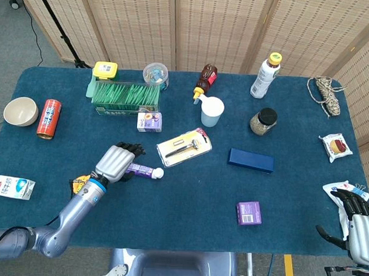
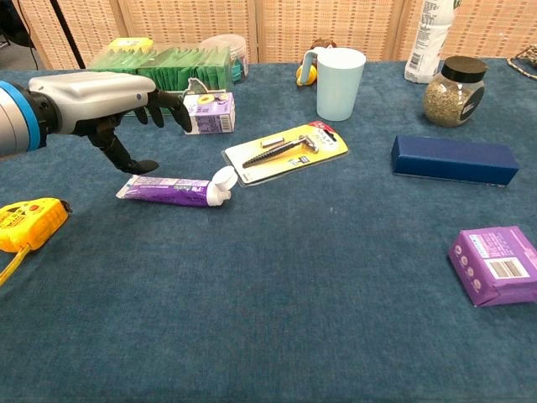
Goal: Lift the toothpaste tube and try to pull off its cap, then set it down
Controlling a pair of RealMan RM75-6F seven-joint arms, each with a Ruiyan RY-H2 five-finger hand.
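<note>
The purple toothpaste tube point(image 2: 168, 190) lies flat on the blue cloth, its white cap point(image 2: 223, 183) pointing right toward the razor pack. In the head view the toothpaste tube point(image 1: 142, 170) shows just right of my left hand point(image 1: 116, 163). My left hand point(image 2: 101, 99) hovers above the tube's tail end, fingers curled downward and apart, holding nothing. My right hand point(image 1: 355, 212) sits at the table's near right edge, fingers loosely apart and empty.
A yellow tape measure point(image 2: 27, 223) lies left of the tube. The carded razor pack point(image 2: 287, 151) sits just beyond the cap, a small purple carton point(image 2: 208, 112) behind my hand. A pale cup point(image 2: 340, 83), navy box point(image 2: 453, 159) and purple box point(image 2: 495, 264) stand to the right.
</note>
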